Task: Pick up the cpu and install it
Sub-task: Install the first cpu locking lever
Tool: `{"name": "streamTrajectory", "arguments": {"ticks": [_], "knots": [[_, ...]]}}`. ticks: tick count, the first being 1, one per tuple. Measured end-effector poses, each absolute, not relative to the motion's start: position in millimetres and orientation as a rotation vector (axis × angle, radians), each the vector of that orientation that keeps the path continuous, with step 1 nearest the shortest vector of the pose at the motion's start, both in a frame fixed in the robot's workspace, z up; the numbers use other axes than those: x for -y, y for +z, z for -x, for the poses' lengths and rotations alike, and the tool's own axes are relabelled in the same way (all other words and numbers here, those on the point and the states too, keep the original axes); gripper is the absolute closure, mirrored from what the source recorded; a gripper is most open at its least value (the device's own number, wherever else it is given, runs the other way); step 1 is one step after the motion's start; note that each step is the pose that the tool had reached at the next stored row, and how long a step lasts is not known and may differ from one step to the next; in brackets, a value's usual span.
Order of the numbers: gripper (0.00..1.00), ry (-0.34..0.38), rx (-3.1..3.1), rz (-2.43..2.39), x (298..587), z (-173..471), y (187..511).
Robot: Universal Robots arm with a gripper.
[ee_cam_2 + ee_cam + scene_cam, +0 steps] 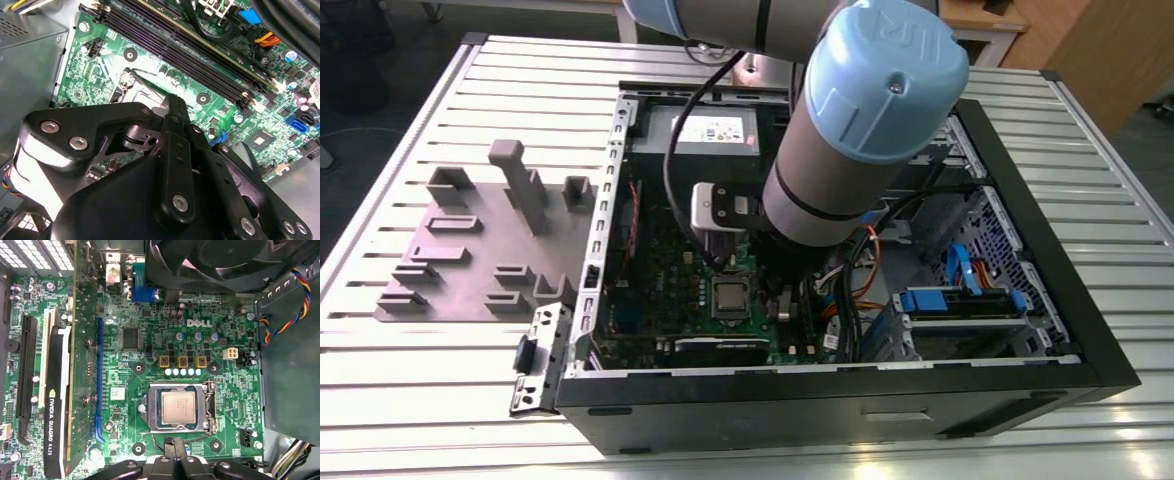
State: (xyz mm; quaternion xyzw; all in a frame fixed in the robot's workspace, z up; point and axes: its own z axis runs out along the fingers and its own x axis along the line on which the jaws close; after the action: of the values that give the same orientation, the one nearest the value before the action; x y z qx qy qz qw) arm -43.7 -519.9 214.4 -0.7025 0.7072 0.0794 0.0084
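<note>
The cpu (177, 407), a small square chip with a shiny silver top, lies flat in its socket on the green motherboard (150, 315). The silver metal socket frame (207, 407) sits around it. It also shows in the exterior view as a small silver square (730, 297) inside the open computer case (1067, 300). My gripper (170, 444) hangs just above the board at the socket's edge, beside the cpu and not on it. In the second wrist view my gripper (171, 102) has its black fingers drawn together, shut with nothing visible between them.
A black graphics card (55, 405) stands beside the socket and a large fan (225, 260) sits past it. Memory slots (200, 55) and coloured cables (285, 315) crowd the board. On the slatted table, at the exterior view's left, lies a grey fixture plate (480, 250).
</note>
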Motion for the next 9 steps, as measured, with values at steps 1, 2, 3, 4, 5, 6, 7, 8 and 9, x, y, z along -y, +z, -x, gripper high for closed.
{"name": "streamTrajectory", "arguments": {"ticks": [1,2,3,4,5,6,7,8,9], "knots": [[0.89,0.248,-2.21,2.195,520.1,43.7,214.1],[0.89,0.248,-2.21,2.195,520.2,43.6,213.9],[0.89,0.248,-2.21,2.195,520.5,43.6,213.9],[0.89,0.248,-2.21,2.195,521.0,43.6,213.8],[0.89,0.248,-2.21,2.195,522.6,43.9,213.9],[0.89,0.248,-2.21,2.195,523.4,44.2,213.8],[0.89,0.248,-2.21,2.195,524.2,44.5,213.9],[0.89,0.248,-2.21,2.196,524.7,44.7,213.9],[0.89,0.248,-2.21,2.195,525.0,44.9,213.9]]}}
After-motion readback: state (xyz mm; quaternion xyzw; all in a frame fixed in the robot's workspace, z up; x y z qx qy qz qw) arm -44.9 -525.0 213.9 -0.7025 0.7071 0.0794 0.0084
